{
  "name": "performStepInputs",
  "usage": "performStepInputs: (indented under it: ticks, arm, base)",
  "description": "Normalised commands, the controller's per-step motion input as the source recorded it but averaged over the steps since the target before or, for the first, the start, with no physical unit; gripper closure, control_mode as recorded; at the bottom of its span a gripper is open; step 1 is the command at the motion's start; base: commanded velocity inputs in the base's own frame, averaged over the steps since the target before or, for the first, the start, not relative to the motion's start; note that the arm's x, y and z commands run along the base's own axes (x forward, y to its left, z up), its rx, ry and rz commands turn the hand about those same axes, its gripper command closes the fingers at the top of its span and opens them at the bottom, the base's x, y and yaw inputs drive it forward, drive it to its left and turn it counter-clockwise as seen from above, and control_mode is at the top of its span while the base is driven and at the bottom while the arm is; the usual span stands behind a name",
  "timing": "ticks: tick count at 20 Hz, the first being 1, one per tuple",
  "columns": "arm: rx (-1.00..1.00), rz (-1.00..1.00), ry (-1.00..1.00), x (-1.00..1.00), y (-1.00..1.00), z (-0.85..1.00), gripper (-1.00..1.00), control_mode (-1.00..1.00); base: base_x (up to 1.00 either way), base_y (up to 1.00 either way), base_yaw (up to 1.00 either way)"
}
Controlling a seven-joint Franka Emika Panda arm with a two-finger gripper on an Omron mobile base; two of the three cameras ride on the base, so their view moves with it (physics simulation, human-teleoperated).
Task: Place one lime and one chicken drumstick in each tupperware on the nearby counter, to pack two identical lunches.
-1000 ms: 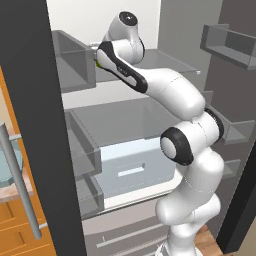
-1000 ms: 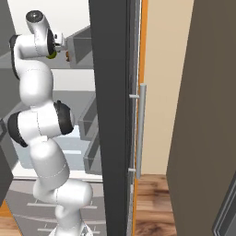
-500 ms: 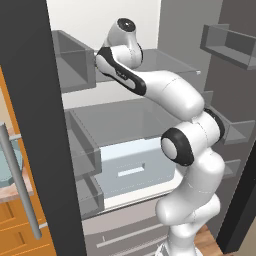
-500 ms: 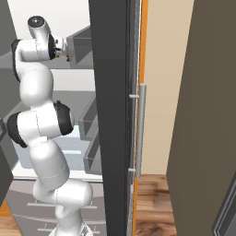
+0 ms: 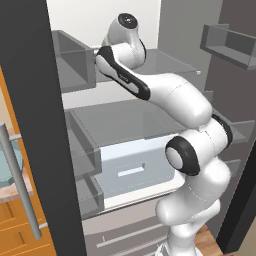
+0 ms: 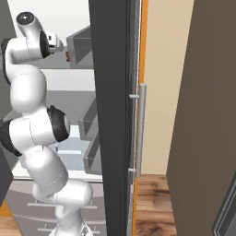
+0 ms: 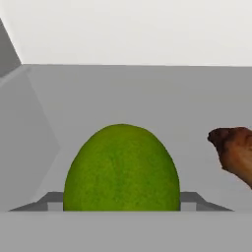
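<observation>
Lime, round and mottled green (image 7: 121, 168), sits dead centre and very close in the hand view, between the two grey finger tips (image 7: 191, 199) of the hand (image 7: 121, 203), one at each side of it. Whether the fingers grasp it cannot be told. It rests on a grey fridge shelf. A reddish-brown chicken drumstick (image 7: 235, 151) lies just to its right, apart from it.
</observation>
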Motion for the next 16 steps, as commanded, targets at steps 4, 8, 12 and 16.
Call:
performStepInputs:
  ticks: [4,8,12,16]
  arm:
    - [0.0,-0.02,-0.38,-1.0,0.0,0.23,1.0,-1.0]
    - [0.19,-0.16,-0.2,-1.0,0.0,0.83,1.0,-1.0]
    - [0.28,-0.21,0.07,-1.0,0.0,0.31,1.0,-1.0]
    - [0.14,-0.18,0.2,-1.0,0.0,-0.06,1.0,-1.0]
  base:
    - [0.0,0.0,0.0]
    - [0.0,0.0,0.0]
    - [0.0,0.0,0.0]
    - [0.0,0.0,0.0]
